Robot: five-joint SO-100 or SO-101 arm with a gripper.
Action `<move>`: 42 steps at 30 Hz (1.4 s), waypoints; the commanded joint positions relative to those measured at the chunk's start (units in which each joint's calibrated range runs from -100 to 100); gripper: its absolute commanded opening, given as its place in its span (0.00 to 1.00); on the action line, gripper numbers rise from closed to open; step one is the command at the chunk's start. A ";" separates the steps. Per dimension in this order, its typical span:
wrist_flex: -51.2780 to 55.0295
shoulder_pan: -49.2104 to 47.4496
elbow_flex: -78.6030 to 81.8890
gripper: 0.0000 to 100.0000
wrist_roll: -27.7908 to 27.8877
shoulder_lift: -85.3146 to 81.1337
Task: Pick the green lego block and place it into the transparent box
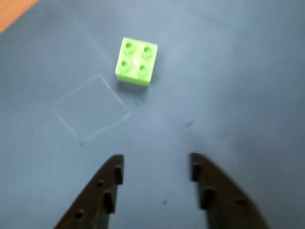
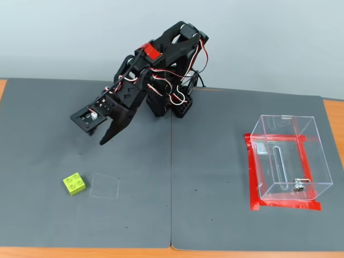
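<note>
Green lego block sits skewed, well ahead of the empty, partly open gripper; a misaligned descent could knock it away.

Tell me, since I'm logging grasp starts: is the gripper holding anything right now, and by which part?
Nothing is held. The gripper is open and empty above the mat, and the green lego block lies apart from it, untouched.
</note>
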 commanded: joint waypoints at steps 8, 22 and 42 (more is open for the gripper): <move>-11.94 -1.57 -4.36 0.29 0.25 9.63; -15.07 -4.41 -18.57 0.29 2.64 28.37; -15.85 -1.20 -27.16 0.41 -1.21 42.87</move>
